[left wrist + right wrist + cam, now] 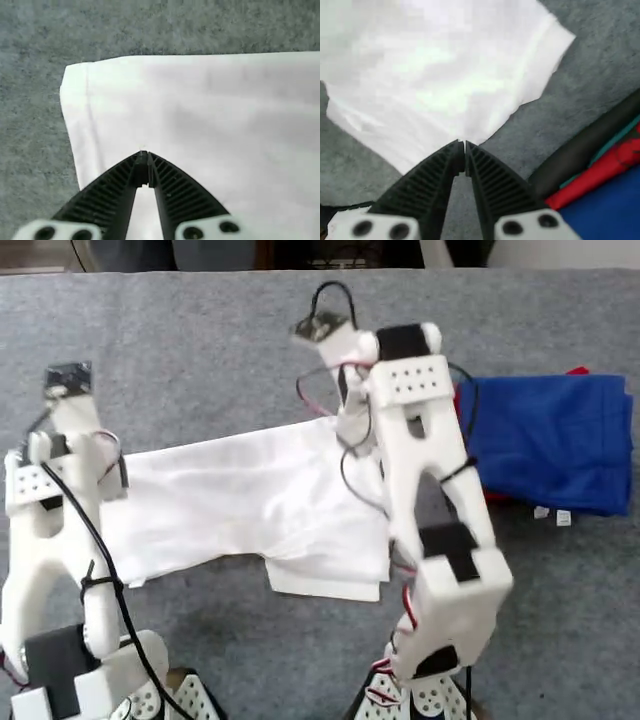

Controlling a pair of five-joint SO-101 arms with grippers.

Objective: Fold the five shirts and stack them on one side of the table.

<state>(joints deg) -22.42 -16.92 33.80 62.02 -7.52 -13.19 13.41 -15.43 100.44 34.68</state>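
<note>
White cotton shirt (pixel 250 505) lies spread across the grey worktop (pixel 200 340) under my left tool (pixel 143 167), fingers pressed together. My right tool (pixel 464 152), likewise pressed together, sits at its edge, with a folded blue shirt (pixel 550 440) just beside.

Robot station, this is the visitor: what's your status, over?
Both shut: left gripper over white shirt near one end, right gripper at its far edge. Shirt flat mid-table. Blue-topped folded stack lies apart, not in the way.
</note>
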